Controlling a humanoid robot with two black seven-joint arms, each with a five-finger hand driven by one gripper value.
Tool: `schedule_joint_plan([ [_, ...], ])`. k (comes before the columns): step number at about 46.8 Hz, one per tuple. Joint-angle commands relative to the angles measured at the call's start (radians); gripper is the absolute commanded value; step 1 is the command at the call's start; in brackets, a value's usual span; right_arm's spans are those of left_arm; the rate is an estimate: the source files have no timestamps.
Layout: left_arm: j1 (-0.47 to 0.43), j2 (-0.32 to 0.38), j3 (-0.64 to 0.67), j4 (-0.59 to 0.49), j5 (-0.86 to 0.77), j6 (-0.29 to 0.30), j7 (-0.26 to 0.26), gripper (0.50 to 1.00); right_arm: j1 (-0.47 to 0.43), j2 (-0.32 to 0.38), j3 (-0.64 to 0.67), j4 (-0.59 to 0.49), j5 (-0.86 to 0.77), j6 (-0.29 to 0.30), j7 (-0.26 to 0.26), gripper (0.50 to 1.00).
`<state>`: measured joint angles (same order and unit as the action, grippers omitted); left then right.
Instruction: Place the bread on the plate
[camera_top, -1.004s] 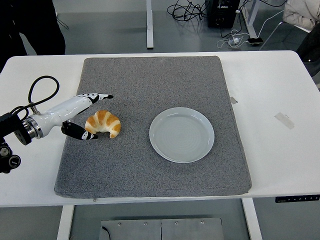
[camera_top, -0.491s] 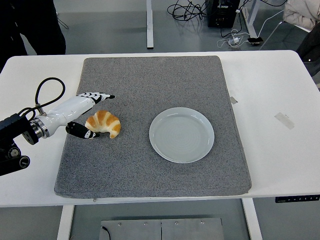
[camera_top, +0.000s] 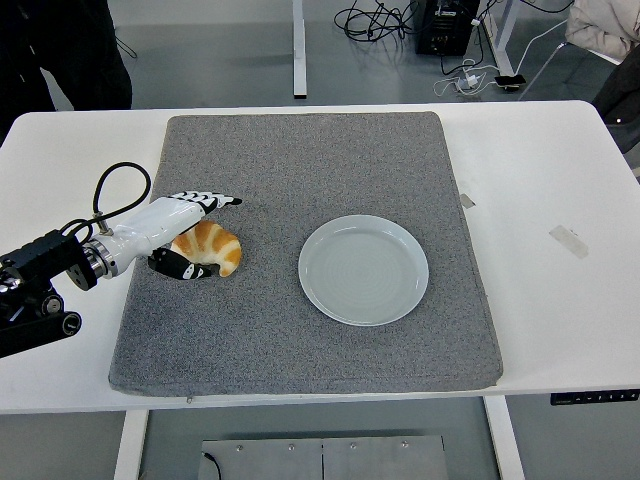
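The fingers (camera_top: 215, 201) of the left hand (camera_top: 180, 222) stretch over the far side of the bread (camera_top: 208, 247) while the thumb (camera_top: 180, 268) curls under its near side. The hand brackets the bread without clearly pinching it, likely lining up a grip. The bread is a golden, ridged crescent lying on the rough grey mat (camera_top: 300, 330). The smooth, round, pale plate (camera_top: 363, 269) sits empty, well apart to its right, on the same mat.

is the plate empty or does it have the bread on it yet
Empty. The plate shows only bare surface; the bread lies on the mat, left of it, at the left hand.
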<state>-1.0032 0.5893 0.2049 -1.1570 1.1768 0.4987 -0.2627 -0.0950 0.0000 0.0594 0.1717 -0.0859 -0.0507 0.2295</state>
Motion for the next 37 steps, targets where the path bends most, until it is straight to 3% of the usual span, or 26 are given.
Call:
schedule_joint_plan([
  [1, 0.001, -0.014, 0.002, 0.016, 0.0, 0.0, 0.0, 0.895, 0.0, 0.0, 0.0, 0.0, 0.0, 0.0, 0.001, 1.0],
  [6, 0.0, -0.016, 0.024, 0.02, 0.0, -0.002, 0.0, 0.748, 0.0, 0.0, -0.001, -0.001, 0.0, 0.0, 0.001, 1.0],
  [18, 0.0, -0.025, 0.051, 0.033, 0.0, -0.003, 0.0, 0.507, 0.0, 0.0, 0.0, -0.001, 0.0, 0.0, 0.001, 1.0],
  [37, -0.017, -0.006, -0.068, 0.031, -0.017, -0.023, -0.004, 0.5, 0.0, 0.0, -0.001, 0.0, 0.0, 0.0, 0.001, 1.0],
])
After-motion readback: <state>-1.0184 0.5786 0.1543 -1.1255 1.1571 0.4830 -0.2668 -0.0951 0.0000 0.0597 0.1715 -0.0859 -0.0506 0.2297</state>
